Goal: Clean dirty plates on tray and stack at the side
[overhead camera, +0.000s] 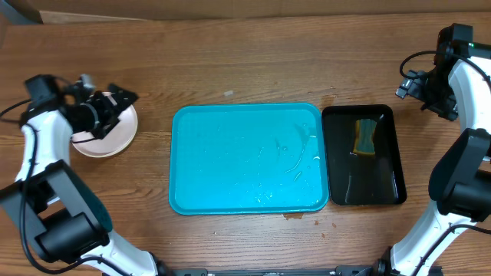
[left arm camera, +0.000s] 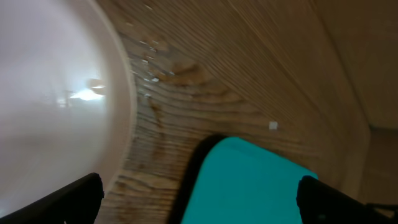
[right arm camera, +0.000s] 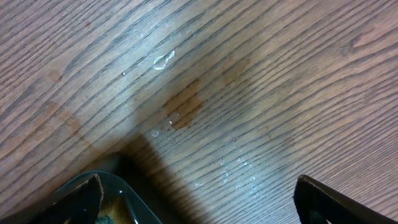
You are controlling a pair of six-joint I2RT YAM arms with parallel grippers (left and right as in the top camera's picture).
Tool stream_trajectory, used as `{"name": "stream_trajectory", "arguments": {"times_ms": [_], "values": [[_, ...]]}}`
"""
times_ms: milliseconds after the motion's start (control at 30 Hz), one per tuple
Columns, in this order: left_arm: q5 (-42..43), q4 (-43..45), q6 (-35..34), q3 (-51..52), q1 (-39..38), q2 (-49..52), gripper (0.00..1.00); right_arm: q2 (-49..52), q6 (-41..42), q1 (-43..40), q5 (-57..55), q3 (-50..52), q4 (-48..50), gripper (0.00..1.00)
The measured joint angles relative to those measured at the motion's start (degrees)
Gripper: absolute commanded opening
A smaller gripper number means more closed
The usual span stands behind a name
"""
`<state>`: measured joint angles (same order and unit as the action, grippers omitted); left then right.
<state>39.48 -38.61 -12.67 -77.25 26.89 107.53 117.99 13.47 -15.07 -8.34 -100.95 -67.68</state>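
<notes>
The turquoise tray (overhead camera: 245,157) lies mid-table with only water streaks on it; its corner (left arm camera: 249,183) shows in the left wrist view. White plates (overhead camera: 103,138) rest on the wood left of the tray, and I cannot tell how many are stacked. The top plate (left arm camera: 56,106) looks clean and glossy. My left gripper (overhead camera: 123,109) hovers over the plates' right rim, open, with nothing between its fingers (left arm camera: 74,199). My right gripper (overhead camera: 409,83) hangs at the far right, open and empty, above bare wood beside the black tray.
A narrow black tray (overhead camera: 364,153) right of the turquoise one holds a sponge (overhead camera: 367,136); its corner (right arm camera: 124,199) shows in the right wrist view. Water drops and a brown stain (right arm camera: 183,109) mark the wood. A small spill (overhead camera: 295,215) sits at the tray's front edge.
</notes>
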Motion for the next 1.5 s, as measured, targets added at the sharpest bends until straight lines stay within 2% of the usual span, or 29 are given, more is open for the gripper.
{"name": "stream_trajectory", "arguments": {"times_ms": [133, 267, 567, 1500], "values": [[-1.49, -0.11, 0.87, 0.0, -4.02, 0.0, 1.0, 0.0, -0.02, 0.0, -0.02, 0.0, -0.04, 1.0], [-6.64, -0.13, 0.92, 0.0, -6.58, 0.0, 1.0, 0.0, -0.04, 0.0, -0.02, 0.0, -0.02, 1.0], [-17.92, -0.13, 1.11, 0.0, -8.09, 0.0, 1.0, 0.0, -0.04, 0.0, -0.02, 0.0, -0.02, 1.0], [-20.28, -0.13, 1.11, 0.0, -8.07, 0.0, 1.0, -1.01, -0.02, 0.42, 0.0, 0.02, -0.02, 1.0]]}}
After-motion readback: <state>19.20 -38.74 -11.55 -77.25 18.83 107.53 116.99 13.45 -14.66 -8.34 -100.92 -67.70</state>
